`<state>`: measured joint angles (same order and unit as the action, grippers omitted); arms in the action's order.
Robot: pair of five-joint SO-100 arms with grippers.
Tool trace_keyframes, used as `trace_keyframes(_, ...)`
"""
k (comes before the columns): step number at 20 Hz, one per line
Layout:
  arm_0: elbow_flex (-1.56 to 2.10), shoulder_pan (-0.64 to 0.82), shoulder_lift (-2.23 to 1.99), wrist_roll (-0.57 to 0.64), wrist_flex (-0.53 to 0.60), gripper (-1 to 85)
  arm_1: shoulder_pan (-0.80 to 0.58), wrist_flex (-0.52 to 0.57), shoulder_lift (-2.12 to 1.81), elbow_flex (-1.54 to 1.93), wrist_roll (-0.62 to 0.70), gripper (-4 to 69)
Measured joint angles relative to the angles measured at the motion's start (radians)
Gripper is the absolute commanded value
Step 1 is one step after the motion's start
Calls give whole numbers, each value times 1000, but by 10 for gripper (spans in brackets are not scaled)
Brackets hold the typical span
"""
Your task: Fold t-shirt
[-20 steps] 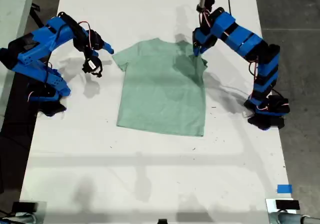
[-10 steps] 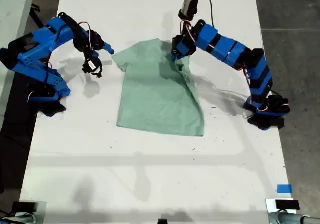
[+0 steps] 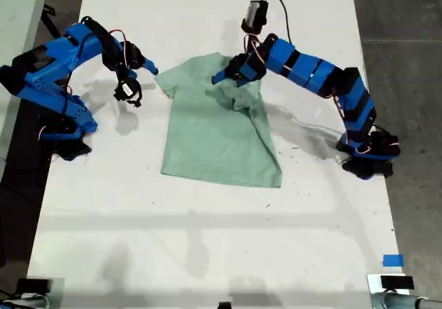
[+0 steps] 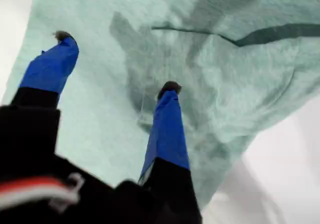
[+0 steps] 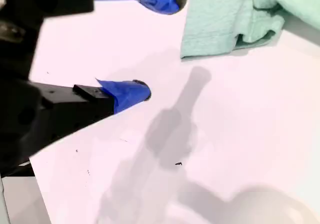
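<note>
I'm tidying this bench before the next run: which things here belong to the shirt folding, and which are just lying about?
Part of the job:
- t-shirt
- my first gripper, open over the shirt
- my second gripper, open beside a sleeve

Just lying about:
- blue tape patch on the table

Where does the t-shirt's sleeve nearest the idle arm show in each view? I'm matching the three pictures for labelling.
Exterior view: the sleeve lies flat at the shirt's upper corner toward the exterior view's left, close to my second end effector.
First wrist view: not identifiable; only the t-shirt body fills the frame.
Second wrist view: the sleeve lies just beyond the open jaws, untouched.
Shared landmark: the white table.
</note>
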<state>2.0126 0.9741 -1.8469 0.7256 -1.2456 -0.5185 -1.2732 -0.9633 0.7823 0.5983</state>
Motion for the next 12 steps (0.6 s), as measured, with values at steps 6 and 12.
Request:
trace_keyframes(6,-123,-12,141,0,0,283,-9,-215,-311,35,25,267)
trace_keyframes(12,-373,-49,512,0,32,278,32,-229,-446,187,6,246)
